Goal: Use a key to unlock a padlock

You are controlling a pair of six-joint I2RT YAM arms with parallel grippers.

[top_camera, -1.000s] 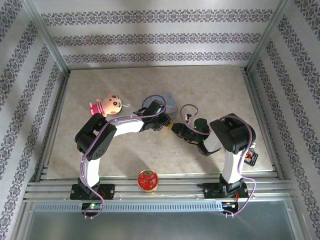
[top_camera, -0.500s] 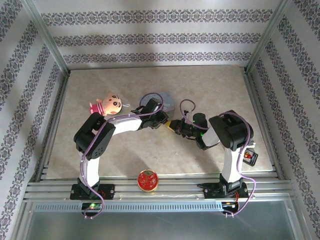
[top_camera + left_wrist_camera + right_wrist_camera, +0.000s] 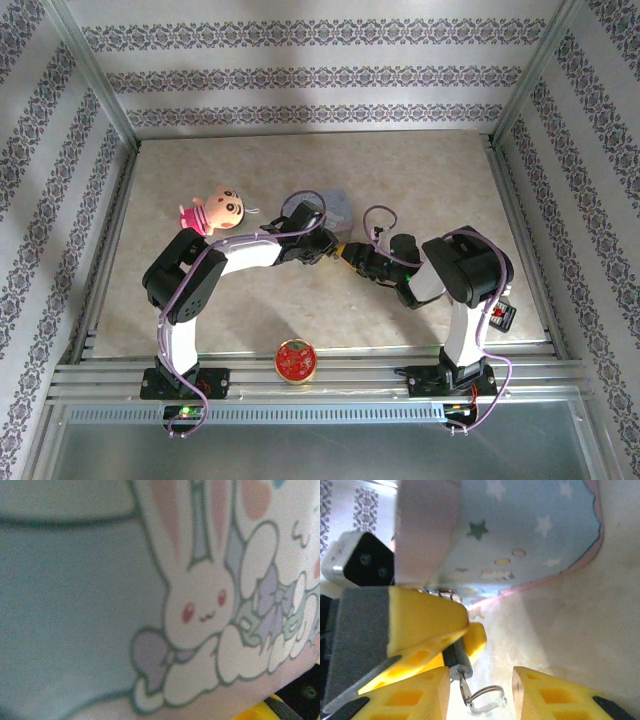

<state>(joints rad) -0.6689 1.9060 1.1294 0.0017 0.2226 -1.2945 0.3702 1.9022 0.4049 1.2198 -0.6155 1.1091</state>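
The pouch [image 3: 75, 605] is pale blue with a pink rim — printed with a white rabbit, lilac bows and stars. Yellow fingers [image 3: 530, 680]; red tin [image 3: 296, 361]; beige mottled table [image 3: 420, 180].

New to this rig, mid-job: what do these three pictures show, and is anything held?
Two robot arms, left and right, are bolted at the table's near edge. One camera looks down on both; each wrist carries another. On the table: a doll, a red tin and a bunny-print pouch, seen close up by the left wrist. In the right wrist picture, the left arm's yellow fingers pinch what looks like the padlock, a key ring hanging from it. The right arm's own fingers stand open beside that ring, holding nothing.
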